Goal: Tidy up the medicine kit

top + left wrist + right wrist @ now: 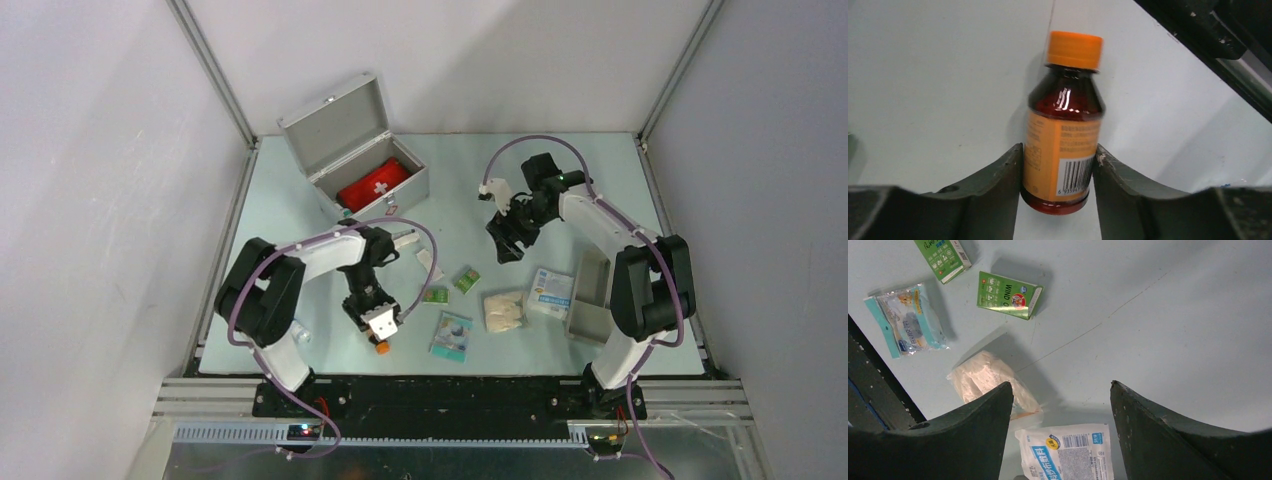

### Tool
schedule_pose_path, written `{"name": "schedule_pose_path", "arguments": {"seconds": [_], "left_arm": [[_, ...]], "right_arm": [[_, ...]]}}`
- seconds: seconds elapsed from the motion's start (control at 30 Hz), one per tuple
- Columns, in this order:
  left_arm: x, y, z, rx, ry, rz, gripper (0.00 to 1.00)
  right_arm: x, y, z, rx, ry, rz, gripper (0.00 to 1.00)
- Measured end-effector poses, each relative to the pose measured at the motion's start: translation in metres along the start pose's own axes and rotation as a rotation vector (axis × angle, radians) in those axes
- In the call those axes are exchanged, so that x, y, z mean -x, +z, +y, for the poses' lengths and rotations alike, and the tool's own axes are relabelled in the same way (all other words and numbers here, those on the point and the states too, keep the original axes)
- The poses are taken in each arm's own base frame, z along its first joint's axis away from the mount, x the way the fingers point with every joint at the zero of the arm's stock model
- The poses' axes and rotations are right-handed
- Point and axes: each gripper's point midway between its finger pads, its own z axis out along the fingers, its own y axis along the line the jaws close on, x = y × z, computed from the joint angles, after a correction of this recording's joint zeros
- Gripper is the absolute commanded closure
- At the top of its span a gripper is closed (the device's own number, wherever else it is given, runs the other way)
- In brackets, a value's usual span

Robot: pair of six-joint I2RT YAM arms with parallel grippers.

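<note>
The left arm is at the pick-up step. Its end effector point(1058, 150) is low at the near edge of the surface point(285, 200). Its two fingers point(998, 175) sit right against both sides of a little brown bottle point(1063, 120) with an orange cap. The bottle looks to be lying down, with its cap pointing away from the wrist. I would call it clamped.

Next, I think the arm has to lift the bottle and carry it to the medicine kit point(335, 122). The kit is well apart from the bottle, at the back left of the surface. The bottle is smooth and round, so it could slip or roll if the hold is weak. It has to go over the front wall of the kit and down into the free space.

The kit is open, with its lid leaning back. Inside lies a red pouch point(375, 183) with a white cross, and it fills a big part of the box. A grey tray point(590, 295) sits on the right side, just beside the right arm. I can see nothing in it, but the arm hides part of it.

The right end effector point(1061, 385) has its fingers wide apart and holds nothing. It hangs over loose things not yet packed: two green boxes point(1008, 294), a cream bag point(988, 380) and a blue and white packet point(1068, 452).
</note>
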Motion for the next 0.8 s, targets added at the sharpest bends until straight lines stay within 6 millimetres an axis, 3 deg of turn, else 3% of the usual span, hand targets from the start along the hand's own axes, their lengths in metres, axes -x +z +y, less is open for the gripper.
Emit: {"name": "schedule_pose_path", "arguments": {"seconds": [0.17,0.37,0.5,0.67,0.8], "left_arm": [[0.001,-0.014,0.023,0.070,0.030,-0.002,0.60],[-0.009,-0.066,0.067,0.265,-0.003,-0.003,0.65],[-0.025,-0.135,0.105,0.481,-0.222,-0.062,0.71],[-0.045,-0.235,0.153,0.769,-0.580,-0.241,0.68],[-0.057,-0.282,0.168,0.927,-0.911,-0.406,0.67]], "right_arm": [[-0.001,-0.001,-0.002,-0.004,0.004,-0.001,0.25],[-0.001,-0.001,-0.006,-0.013,0.007,0.002,0.25],[0.000,0.000,-0.017,-0.028,0.010,0.008,0.25],[0.001,-0.002,-0.032,-0.054,0.013,0.007,0.25],[0.006,-0.008,-0.040,-0.080,0.003,-0.002,0.25]]}}
